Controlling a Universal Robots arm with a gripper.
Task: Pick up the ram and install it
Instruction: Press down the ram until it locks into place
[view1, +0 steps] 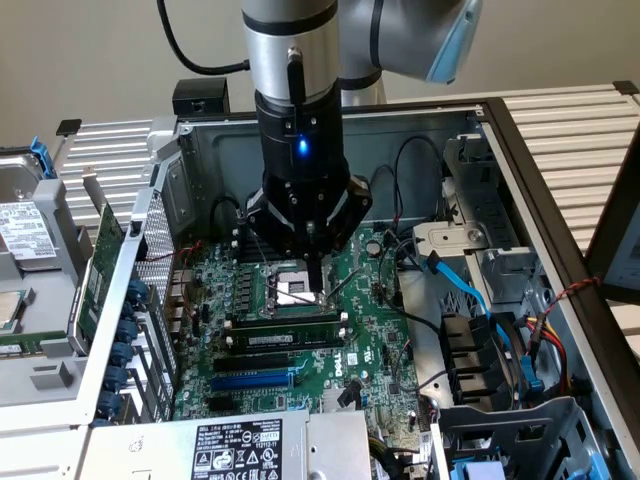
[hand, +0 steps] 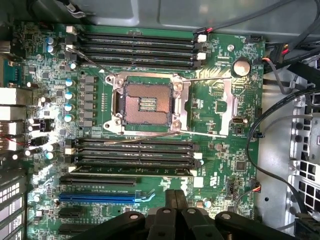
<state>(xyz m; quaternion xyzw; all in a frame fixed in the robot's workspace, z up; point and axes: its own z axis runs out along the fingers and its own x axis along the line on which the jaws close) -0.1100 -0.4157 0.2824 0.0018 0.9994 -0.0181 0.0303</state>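
The ram (view1: 288, 336) is a narrow green stick with a white label. It stands on edge in one of the long black slots on the motherboard (view1: 370, 330), just on the near side of the CPU socket (view1: 290, 290). In the wrist view the ram (hand: 135, 172) is a thin green line in the last slot of the bank beside the socket (hand: 145, 102). My gripper (view1: 315, 287) hangs above the board between the socket and the ram, apart from the stick. The black fingers (hand: 175, 199) are shut together with nothing between them.
The board lies in an open PC case (view1: 520, 150). A blue expansion slot (view1: 255, 380) and the power supply (view1: 240, 450) lie nearer. Black and blue cables (view1: 470, 290) crowd the exterior view's right. A green card (view1: 100, 270) stands outside the case on the left. Another slot bank (hand: 135, 47) lies beyond the socket.
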